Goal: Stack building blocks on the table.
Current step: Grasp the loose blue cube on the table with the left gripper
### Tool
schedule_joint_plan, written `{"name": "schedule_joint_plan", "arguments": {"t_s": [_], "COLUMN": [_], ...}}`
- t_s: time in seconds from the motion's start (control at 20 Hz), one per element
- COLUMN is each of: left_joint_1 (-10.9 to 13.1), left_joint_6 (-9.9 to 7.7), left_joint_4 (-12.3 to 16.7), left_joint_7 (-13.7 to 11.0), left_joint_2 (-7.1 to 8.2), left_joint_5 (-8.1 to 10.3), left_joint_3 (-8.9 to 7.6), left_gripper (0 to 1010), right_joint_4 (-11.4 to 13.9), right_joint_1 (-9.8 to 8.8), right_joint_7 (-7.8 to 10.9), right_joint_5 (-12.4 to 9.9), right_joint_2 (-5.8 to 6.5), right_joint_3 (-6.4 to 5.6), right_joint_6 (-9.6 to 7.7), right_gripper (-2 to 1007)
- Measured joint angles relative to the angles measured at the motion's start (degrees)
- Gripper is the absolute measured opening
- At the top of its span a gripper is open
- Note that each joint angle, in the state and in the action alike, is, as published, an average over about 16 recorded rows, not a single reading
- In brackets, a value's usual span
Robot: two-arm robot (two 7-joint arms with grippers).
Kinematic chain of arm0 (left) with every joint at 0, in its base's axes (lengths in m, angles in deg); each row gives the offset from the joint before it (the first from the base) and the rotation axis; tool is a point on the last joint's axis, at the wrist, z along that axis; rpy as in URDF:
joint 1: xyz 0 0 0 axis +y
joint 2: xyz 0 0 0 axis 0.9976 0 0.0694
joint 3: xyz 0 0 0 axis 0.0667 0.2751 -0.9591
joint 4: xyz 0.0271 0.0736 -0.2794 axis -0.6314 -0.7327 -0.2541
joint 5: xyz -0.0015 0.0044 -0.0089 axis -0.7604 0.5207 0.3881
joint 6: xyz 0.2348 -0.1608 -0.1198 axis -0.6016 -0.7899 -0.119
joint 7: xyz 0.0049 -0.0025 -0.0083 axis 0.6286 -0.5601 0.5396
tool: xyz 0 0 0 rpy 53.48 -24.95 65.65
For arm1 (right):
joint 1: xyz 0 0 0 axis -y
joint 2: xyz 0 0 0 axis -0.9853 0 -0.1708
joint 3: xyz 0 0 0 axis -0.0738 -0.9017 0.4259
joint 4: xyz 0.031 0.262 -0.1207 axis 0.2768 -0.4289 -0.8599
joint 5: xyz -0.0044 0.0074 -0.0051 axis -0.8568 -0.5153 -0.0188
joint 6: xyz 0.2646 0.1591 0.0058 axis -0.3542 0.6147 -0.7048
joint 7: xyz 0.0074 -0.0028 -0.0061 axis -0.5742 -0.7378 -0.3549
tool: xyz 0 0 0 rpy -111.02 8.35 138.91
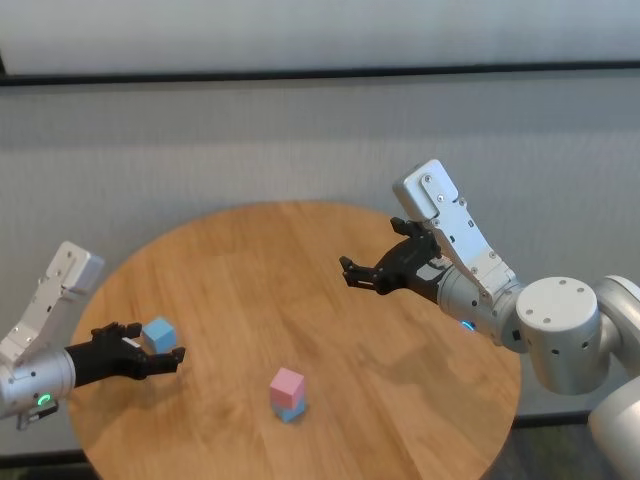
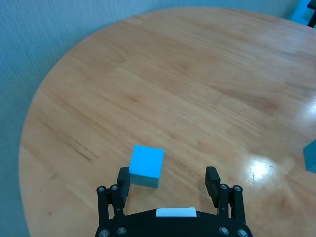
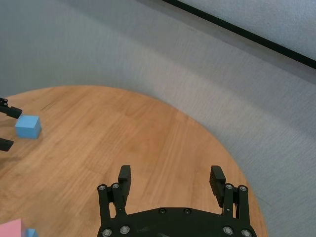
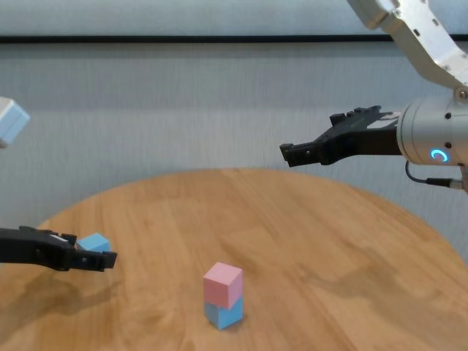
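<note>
Head view shows the round tabletop (image 1: 330, 300) with a pink block (image 1: 288, 383) already sitting on a light blue block (image 1: 291, 410) near the front edge, while the loose light blue block (image 1: 159, 334) lies toward the robot's left side; the left end effector (image 1: 150, 352) is low at that block with its fingers spread around it, not yet closed, and the right end effector (image 1: 368, 272) hangs released, high above the middle of the tabletop. Left wrist view puts the loose block (image 2: 146, 166) just inside one finger (image 2: 123, 178), well off-centre in the gap and turned slightly askew to the jaws; the other finger (image 2: 213, 180) stands well apart from it. Closing from here could shove or spin the cube rather than seat it squarely, and a skewed hold would likely make a clean placement on the pink block harder. Right wrist view shows that end effector's fingers (image 3: 125, 176) spread on nothing, with the loose block (image 3: 28, 127) far off and the stack's corner at the frame edge. Chest view confirms the two-high stack (image 4: 223, 295) standing free; a careless approach with the third cube could topple it, since nothing steadies it.
</note>
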Motion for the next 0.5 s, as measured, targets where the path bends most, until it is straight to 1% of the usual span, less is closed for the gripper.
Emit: {"name": "schedule_joint_plan", "arguments": {"t_s": [0.25,0.5], "left_joint_1": [-0.1,-0.4], "left_joint_6": [0.3,0.91], "left_joint_4": [-0.5,-1.3], "left_joint_7": [0.6,1.0], "left_joint_2": [-0.45,-1.03], "left_joint_5": [-0.67,-1.71], "left_joint_3": [-0.51,-0.67], "left_gripper": [1003,1003], "right_joint_4": [0.0,0.0], "right_joint_1": [0.0,0.0], "right_joint_7": [0.0,0.0], "right_joint_5": [0.0,0.0], "right_joint_2": [0.0,0.0], "right_joint_3": [0.0,0.0], "right_joint_6": [0.0,0.0], "right_gripper": [1005,1004]}}
